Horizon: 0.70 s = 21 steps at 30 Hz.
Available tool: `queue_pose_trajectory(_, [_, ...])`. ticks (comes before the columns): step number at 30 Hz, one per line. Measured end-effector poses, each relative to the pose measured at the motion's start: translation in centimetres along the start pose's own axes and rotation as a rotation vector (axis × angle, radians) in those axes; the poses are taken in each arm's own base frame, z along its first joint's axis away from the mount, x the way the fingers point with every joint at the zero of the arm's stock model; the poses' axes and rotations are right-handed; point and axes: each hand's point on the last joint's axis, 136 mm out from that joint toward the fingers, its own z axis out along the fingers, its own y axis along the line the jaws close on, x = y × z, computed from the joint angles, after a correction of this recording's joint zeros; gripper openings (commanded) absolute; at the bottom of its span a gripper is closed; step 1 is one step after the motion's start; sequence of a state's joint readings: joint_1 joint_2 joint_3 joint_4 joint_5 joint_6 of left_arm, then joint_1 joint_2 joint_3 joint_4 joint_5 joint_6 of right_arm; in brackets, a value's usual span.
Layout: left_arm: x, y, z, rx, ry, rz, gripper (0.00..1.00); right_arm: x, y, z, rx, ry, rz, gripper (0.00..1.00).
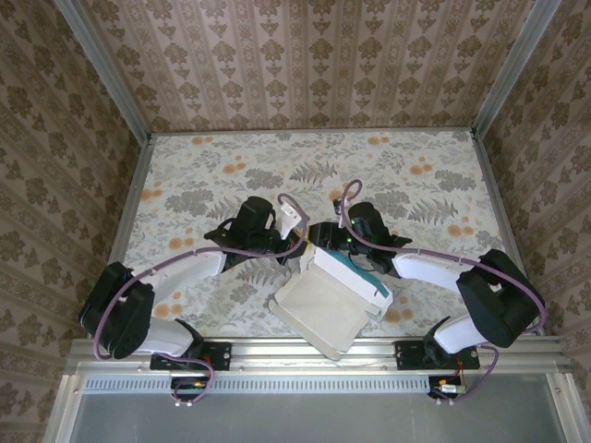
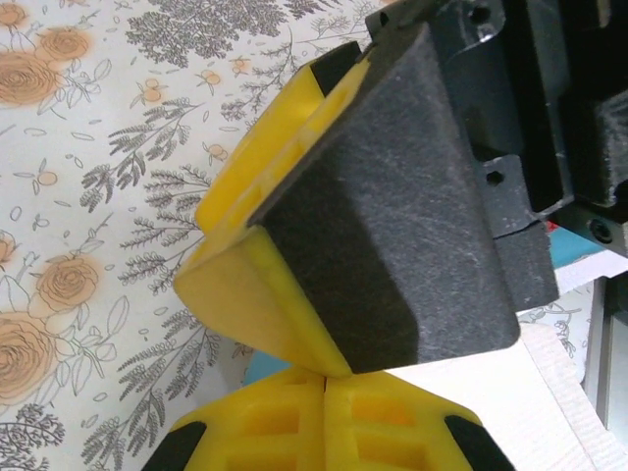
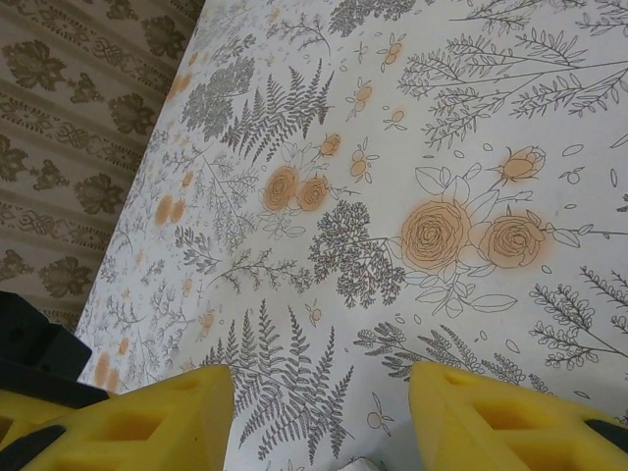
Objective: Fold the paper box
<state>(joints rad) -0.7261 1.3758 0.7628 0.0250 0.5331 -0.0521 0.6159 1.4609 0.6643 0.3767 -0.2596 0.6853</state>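
**A:** From above, where's the paper box [image 1: 328,300]?
**B:** At the worktop's [image 1: 212,175] near edge, white face up. Both arms meet at its far corner, probably to work a flap.
**A:** Left wrist view?
**B:** Left pincer [image 2: 324,383] closed tight, holding nothing I can see; likely for pressing.
**A:** Right wrist?
**B:** Right pincer [image 3: 324,422] parted, nothing between.

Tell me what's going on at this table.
Two robot arms are working on a paper box lying near the front edge of the flowered table. The box is half formed: its white inside faces up, its walls are partly raised, and a blue strip shows along its right side. Both grippers meet close together at its far end. The left gripper is shut, with nothing seen between its fingers. The right gripper is open, with tabletop showing between its fingers. The folding isn't finished.
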Motion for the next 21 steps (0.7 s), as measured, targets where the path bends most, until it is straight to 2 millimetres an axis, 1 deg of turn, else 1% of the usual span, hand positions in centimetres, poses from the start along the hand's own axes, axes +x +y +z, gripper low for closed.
queue_pose_trajectory(4, [0.1,0.0,-0.1,-0.007,-0.001,-0.001,0.03,0.1,0.1,0.3,0.004,-0.008,-0.008,0.52])
queue_pose_trajectory(7, [0.3,0.0,-0.3,-0.013,-0.002,-0.004,0.06,0.3,0.2,0.4,0.015,-0.015,-0.021,0.52])
queue_pose_trajectory(10, [0.5,0.0,-0.5,-0.020,-0.004,-0.007,0.11,0.4,0.4,0.5,0.026,-0.022,-0.037,0.52])
queue_pose_trajectory(13, [0.7,-0.1,-0.9,-0.026,-0.003,-0.022,0.19,0.6,0.6,0.6,0.028,-0.021,-0.052,0.52])
queue_pose_trajectory(16, [0.5,-0.3,-1.5,-0.028,-0.016,-0.029,0.23,0.7,0.6,0.6,0.033,-0.025,-0.059,0.52])
queue_pose_trajectory(19, [0.0,-0.1,-2.4,-0.036,-0.042,-0.036,0.24,0.6,0.5,0.6,0.038,-0.029,-0.064,0.51])
queue_pose_trajectory(21, [-0.3,0.3,-3.3,-0.051,-0.065,-0.045,0.23,0.6,0.5,0.5,0.039,-0.028,-0.066,0.51])
